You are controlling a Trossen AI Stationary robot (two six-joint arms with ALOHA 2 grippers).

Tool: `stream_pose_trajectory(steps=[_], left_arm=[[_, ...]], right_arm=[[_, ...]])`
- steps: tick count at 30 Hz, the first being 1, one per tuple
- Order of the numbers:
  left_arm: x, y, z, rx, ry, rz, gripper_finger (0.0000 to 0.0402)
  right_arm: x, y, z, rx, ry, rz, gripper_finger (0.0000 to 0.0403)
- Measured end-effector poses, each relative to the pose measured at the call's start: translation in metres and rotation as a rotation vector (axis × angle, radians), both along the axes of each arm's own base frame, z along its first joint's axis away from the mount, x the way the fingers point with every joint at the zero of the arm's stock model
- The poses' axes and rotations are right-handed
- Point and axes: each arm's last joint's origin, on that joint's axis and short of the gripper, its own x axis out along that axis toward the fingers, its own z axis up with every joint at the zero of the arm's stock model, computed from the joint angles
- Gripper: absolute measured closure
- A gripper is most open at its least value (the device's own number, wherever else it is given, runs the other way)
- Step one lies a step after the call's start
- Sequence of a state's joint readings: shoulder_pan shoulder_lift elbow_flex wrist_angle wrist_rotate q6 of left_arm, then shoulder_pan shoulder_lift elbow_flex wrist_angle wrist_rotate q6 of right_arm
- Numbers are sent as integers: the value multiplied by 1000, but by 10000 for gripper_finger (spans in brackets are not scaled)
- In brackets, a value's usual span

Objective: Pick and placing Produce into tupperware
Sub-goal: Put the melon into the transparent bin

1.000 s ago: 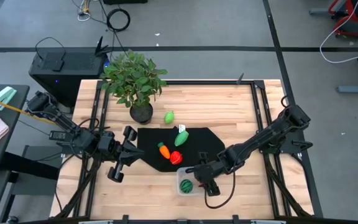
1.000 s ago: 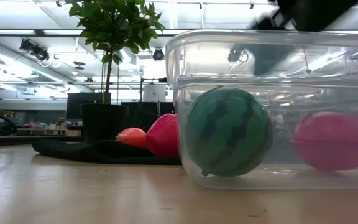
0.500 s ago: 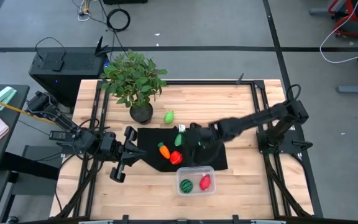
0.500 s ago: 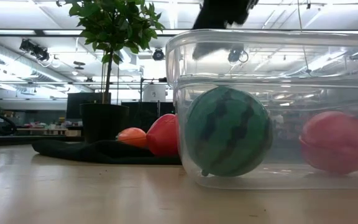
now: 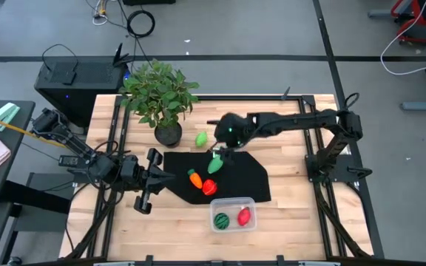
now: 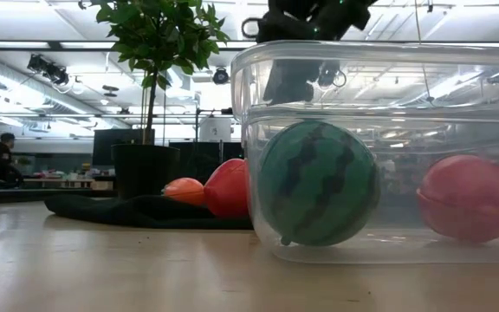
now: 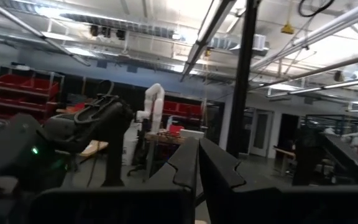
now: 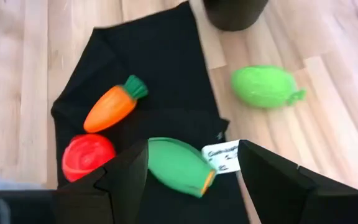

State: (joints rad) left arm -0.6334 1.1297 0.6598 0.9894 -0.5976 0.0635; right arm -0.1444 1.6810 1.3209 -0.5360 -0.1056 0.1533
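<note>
The clear tupperware (image 5: 231, 213) stands near the table's front edge. It holds a dark striped green ball (image 6: 319, 182) and a red piece (image 6: 468, 196). On the black mat (image 5: 254, 177) lie an orange carrot (image 8: 112, 107), a red round piece (image 8: 88, 155) and a green piece with a white tag (image 8: 178, 165). A light green piece (image 8: 265, 86) lies on the wood beyond the mat. My right gripper (image 8: 191, 180) is open above the tagged green piece, one finger on either side and clear of it. My left gripper (image 5: 165, 179) is shut and empty at the mat's left.
A leafy potted plant (image 5: 159, 92) stands at the far left of the table, close to the light green piece. Bare wood lies right of the mat and left of the tub. Black frame rails (image 5: 308, 133) run along the table's sides.
My right gripper has left the tupperware at the near edge. It has risen and gone toward the far edge across the mat, and now hangs over the tagged green piece. The red piece stays in the tub beside the striped ball.
</note>
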Motion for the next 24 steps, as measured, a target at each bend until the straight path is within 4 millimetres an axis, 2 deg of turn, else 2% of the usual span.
stream_pose_trajectory(steps=[8,14,18,24], left_arm=[[-1,1,-1,-28,20,53,372],[-5,0,-4,-85,108,226,346],[-7,-1,-5,-107,137,295,323],[-10,2,-2,-137,138,327,300]], right_arm=[[-10,-57,3,89,-75,-21,151],[-23,-95,1,135,-103,-30,151],[-22,-118,-13,219,-131,-48,151],[-11,-145,-35,306,-221,-57,151]])
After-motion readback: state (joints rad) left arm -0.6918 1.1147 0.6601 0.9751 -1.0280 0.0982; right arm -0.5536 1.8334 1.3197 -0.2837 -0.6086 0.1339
